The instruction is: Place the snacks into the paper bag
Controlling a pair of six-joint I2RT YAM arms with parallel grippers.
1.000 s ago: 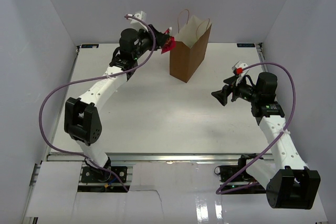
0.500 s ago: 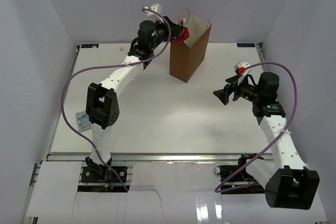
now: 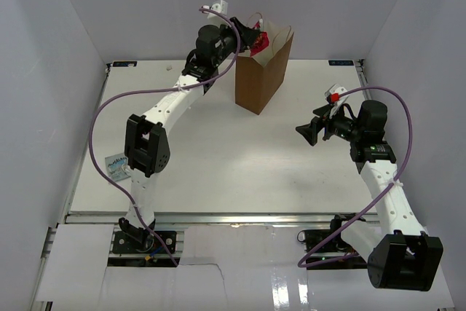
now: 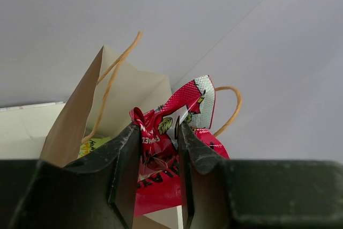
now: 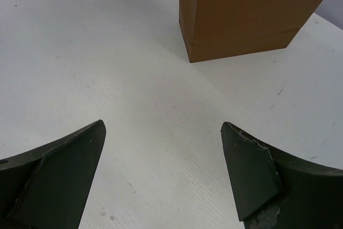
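The brown paper bag (image 3: 261, 71) stands upright at the back middle of the table, its mouth open. My left gripper (image 3: 253, 40) is shut on a red snack packet (image 3: 258, 44) and holds it at the bag's left rim, above the mouth. In the left wrist view the red packet (image 4: 161, 148) is pinched between the fingers, with the bag (image 4: 69, 127) below and a yellow-green packet (image 4: 96, 144) inside it. A pale blue packet (image 3: 115, 165) lies at the table's left edge. My right gripper (image 3: 304, 133) is open and empty, well above the table right of the bag (image 5: 252, 9).
White walls close in the table on the left, back and right. The left arm's purple cable (image 3: 98, 118) loops out over the left side. The bag's loop handles (image 4: 115, 71) stand above its rim.
My left arm has swung right and up, carrying the red packet from beside the bag to over its mouth. The pale blue packet has come into view. The right arm has barely moved.
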